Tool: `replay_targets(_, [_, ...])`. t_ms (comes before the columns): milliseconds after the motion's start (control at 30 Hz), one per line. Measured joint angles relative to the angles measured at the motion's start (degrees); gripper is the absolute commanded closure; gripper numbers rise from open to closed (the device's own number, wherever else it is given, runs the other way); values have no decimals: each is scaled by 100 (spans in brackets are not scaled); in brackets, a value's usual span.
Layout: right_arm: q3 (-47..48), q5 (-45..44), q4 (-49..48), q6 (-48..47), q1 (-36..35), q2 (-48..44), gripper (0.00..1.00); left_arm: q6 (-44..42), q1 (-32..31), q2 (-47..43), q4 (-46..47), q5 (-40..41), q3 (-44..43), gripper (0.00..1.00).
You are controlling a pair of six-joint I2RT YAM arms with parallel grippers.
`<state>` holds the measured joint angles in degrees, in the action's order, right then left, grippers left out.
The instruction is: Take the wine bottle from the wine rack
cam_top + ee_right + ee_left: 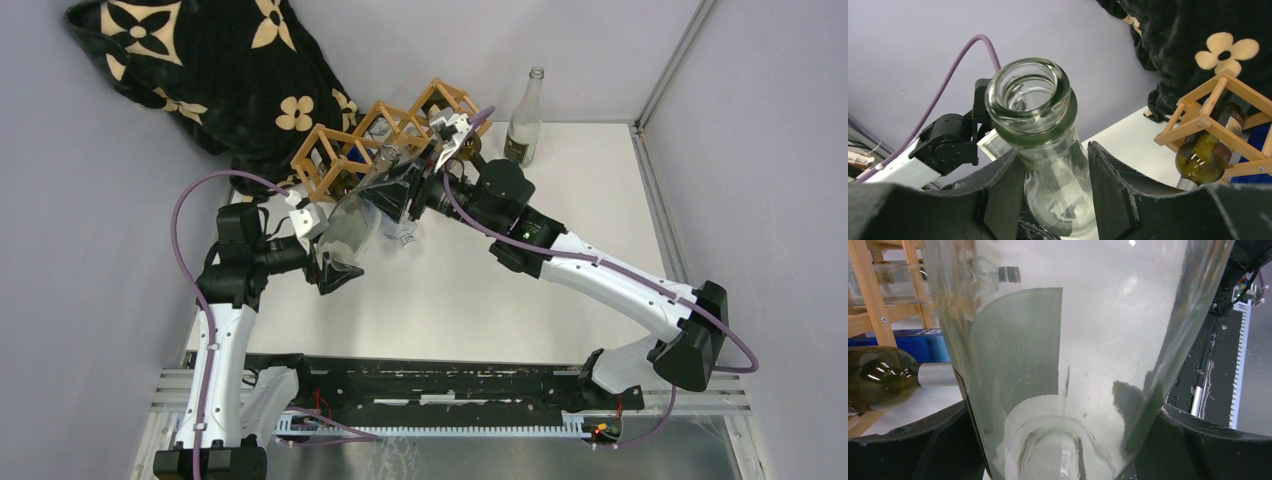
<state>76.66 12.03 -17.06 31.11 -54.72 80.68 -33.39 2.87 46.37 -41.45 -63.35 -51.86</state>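
The left arm stands folded near the table's [600, 180] left edge, its left gripper [335, 268] clamped on the clear wine bottle's [352, 225] wide body. The right arm stretches diagonally toward the far left corner, with the right gripper's [1055, 170] jaws close around the neck; whether they grip it is unclear. The tilted bottle hangs just before the wine rack [385, 125].

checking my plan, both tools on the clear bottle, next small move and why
Probably open the left tool: the clear bottle is already off the wine rack, and the right tool is closing on its neck, so it can soon carry alone.
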Motion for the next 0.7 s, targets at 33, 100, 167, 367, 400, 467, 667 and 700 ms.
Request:
replay_targets(33, [17,-31,0,-2,-20,46,46,-2,0,4,-13,0,0,98])
replay_targets(100, [50,-83,2,-15,-50,131,45,-13,0,20,-87,-2,-2,98])
replay_targets(167, [90,-157,17,-48,-79,205,45,-68,2,61,-223,-2,-11,98])
replay_targets(367, [229,-326,74,-192,-118,407,93,-120,26,136,-476,2,-17,93])
replay_targets(400, [299,-348,149,-295,-120,446,99,-116,35,146,-568,2,-37,79])
replay_targets(467, [452,-367,293,-310,-118,531,100,-153,44,175,-654,33,-72,19])
replay_targets(667, [765,-509,966,-678,-153,562,100,-334,35,240,-649,170,-256,0])
replay_targets(700, [765,-511,1139,-741,-116,557,100,-372,28,238,-634,221,-295,0])
